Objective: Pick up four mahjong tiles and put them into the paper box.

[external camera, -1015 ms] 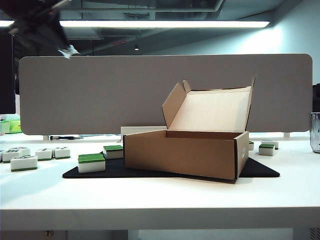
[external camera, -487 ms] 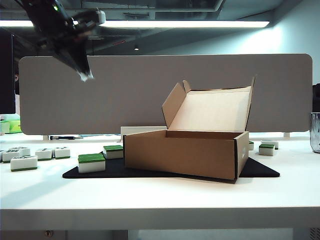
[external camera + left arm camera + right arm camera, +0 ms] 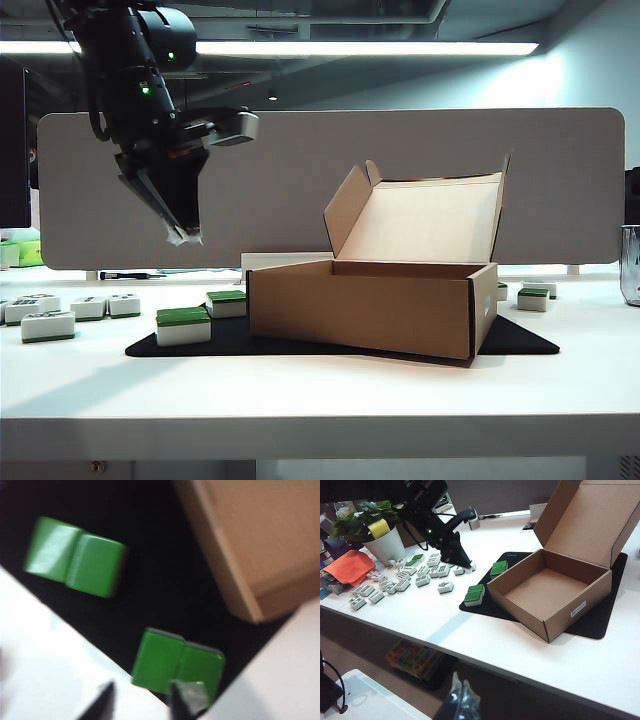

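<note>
On the white worktop (image 3: pixel 320 390), a pair of green-backed tiles (image 3: pixel 183 325) lies at the near corner of the black mat (image 3: pixel 330 345), at nine o'clock from the open, seemingly empty cardboard box (image 3: pixel 370 305). The left pincer (image 3: pixel 185 235) is held above that pair, fingers slightly parted and empty; a first pick seems in hand, calling for descent astride one tile. The right pincer (image 3: pixel 460 697) is parked off the near edge, shut and empty. Loose tiles (image 3: pixel 400 577) and a plant pot (image 3: pixel 385 542) lie beyond, obstructing nothing.

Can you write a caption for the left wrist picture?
Left tool hovers above green mahjong tiles on black mat beside paper box.
</note>
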Motion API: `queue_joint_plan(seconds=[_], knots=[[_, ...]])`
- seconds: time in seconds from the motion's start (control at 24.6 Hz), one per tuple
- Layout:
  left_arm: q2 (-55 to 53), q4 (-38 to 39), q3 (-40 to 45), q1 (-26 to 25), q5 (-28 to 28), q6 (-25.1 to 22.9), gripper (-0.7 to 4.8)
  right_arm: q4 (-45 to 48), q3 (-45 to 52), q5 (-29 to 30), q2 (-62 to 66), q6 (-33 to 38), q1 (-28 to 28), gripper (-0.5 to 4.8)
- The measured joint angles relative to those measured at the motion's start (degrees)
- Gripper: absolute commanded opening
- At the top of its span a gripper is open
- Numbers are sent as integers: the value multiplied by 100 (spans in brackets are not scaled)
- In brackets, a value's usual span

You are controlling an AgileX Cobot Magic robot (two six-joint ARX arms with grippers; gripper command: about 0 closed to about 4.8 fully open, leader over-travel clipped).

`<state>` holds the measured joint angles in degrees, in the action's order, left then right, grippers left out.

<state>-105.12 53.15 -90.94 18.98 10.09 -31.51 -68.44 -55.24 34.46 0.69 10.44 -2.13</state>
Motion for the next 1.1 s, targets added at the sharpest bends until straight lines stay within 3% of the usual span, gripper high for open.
queue_joint_plan(seconds=[0.08,0.12,0.37,0.41,0.81,1.1], knots=[[-37,153,0,28,2,-181,326,-2,0,2,0,0,0,-1],[-70,238,0,55,0,-273,352,0,0,2,0,0,0,-1],[-238,503,0,92,-7,-601,360,0,0,2,0,0,0,-1],[-260,496,0,92,-4,-660,382,-2,0,0,0,0,0,-1],[-741,492,0,92,-13,-1263,381,-2,0,2,0,0,0,-1],[-997,328,2,92,-44,-1268,376,-2,0,2,0,0,0,-1]])
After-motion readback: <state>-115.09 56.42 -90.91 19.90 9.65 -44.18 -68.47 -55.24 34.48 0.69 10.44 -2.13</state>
